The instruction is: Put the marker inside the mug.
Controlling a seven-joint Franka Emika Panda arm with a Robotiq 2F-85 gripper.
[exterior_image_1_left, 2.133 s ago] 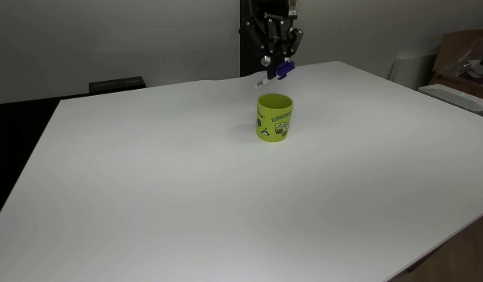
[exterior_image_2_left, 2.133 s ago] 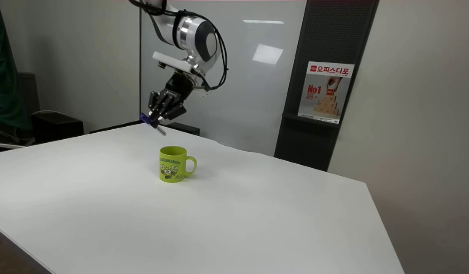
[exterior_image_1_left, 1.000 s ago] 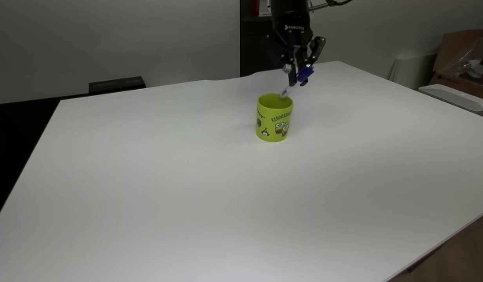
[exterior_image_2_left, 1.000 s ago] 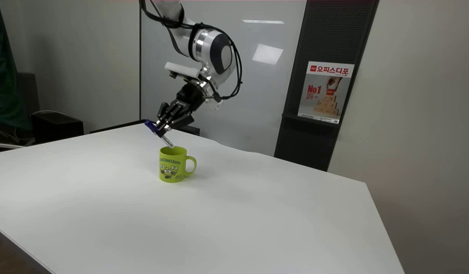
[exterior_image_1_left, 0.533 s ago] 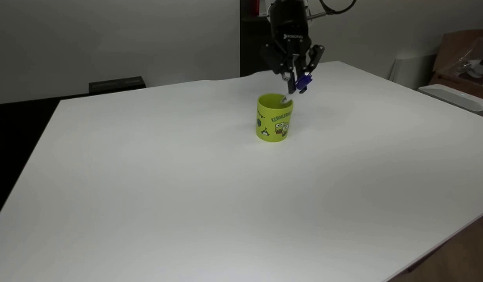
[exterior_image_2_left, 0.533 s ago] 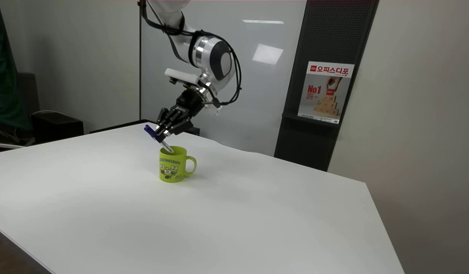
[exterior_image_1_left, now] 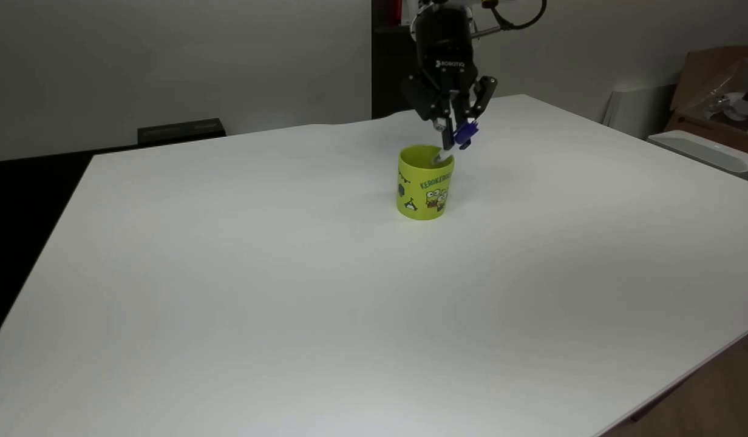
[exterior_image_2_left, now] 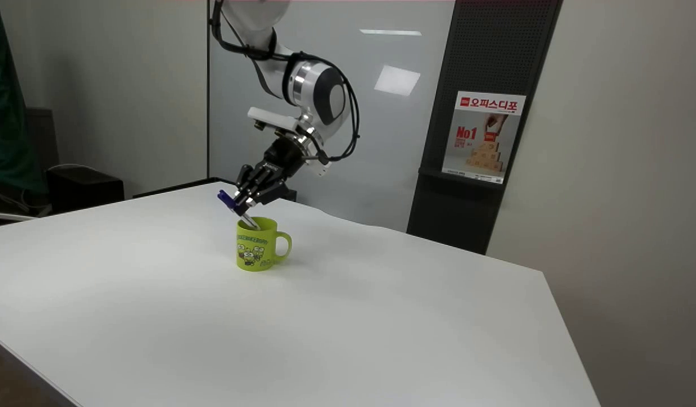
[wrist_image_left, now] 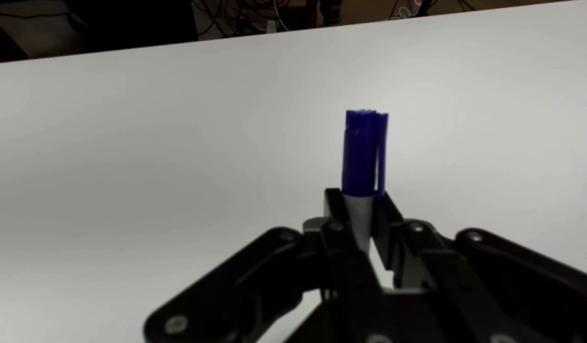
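In an exterior view our arm [exterior_image_2_left: 308,93] hangs down from the top edge and bends at the wrist [exterior_image_2_left: 309,135], slanting downward below it. In the wrist view we hold both fingers [wrist_image_left: 389,221] of our gripper [wrist_image_left: 361,212] close together, facing each other, with a narrow gap between their tips.

Mug [exterior_image_1_left: 421,193] is standing upright on white surface [exterior_image_1_left: 289,273], frog print [exterior_image_1_left: 436,198] showing on its side. Hand [exterior_image_1_left: 456,144] is hanging just above mug's right rim, gripping marker [exterior_image_1_left: 445,154]. Marker is slanting: blue cap [exterior_image_1_left: 465,133] is pointing up and right, white end is showing inside mug's mouth. Black cable [exterior_image_1_left: 512,26] is curving above and right of hand. Dark box [exterior_image_1_left: 181,132] is sitting past surface's far edge, before grey wall [exterior_image_1_left: 228,60]. Carton [exterior_image_1_left: 702,73] is standing at far right.
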